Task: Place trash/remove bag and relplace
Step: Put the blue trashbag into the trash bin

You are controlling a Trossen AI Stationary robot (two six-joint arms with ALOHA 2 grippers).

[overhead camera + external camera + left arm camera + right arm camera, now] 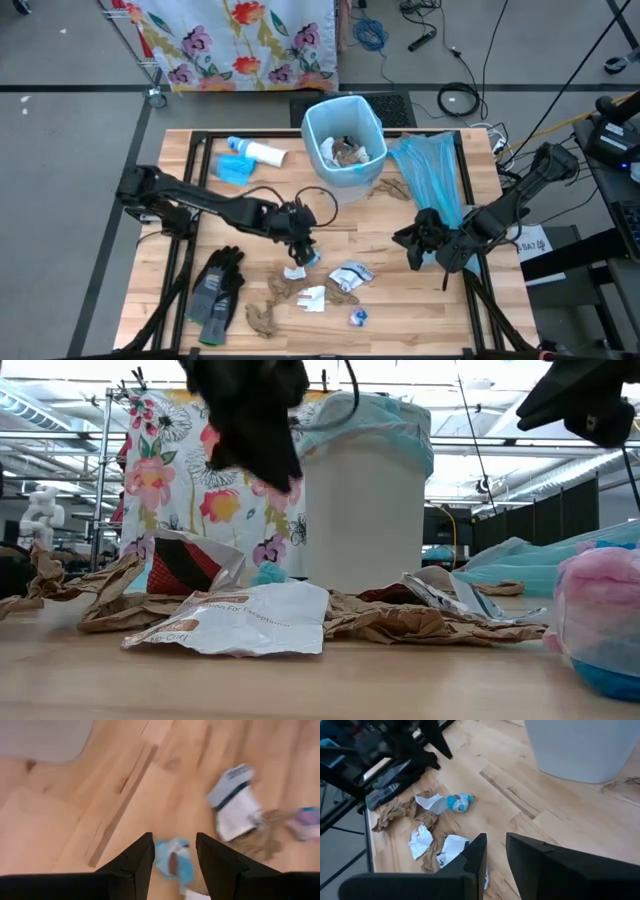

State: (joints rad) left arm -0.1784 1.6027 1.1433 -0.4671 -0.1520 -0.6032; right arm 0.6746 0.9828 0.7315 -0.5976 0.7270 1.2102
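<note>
Wooden table (400,300): some trash is already binned at twelve o'clock (345,152); more trash (320,285) lies at six, beneath the left gripper (305,250), open-fingered over a blue wad (172,862). Right gripper's (428,240) fingers stand slightly parted, empty.

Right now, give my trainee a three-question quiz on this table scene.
1. True or false: the bin already holds some trash.
2. Which gripper hangs over the blue wad? A) left gripper B) right gripper
3. Fill in: the gloves lie on the table's ____ side in the high view.

Key: 1 true, paper shows inside the bin. 2 A, with its fingers open either side of the wad. 3 left.
</note>
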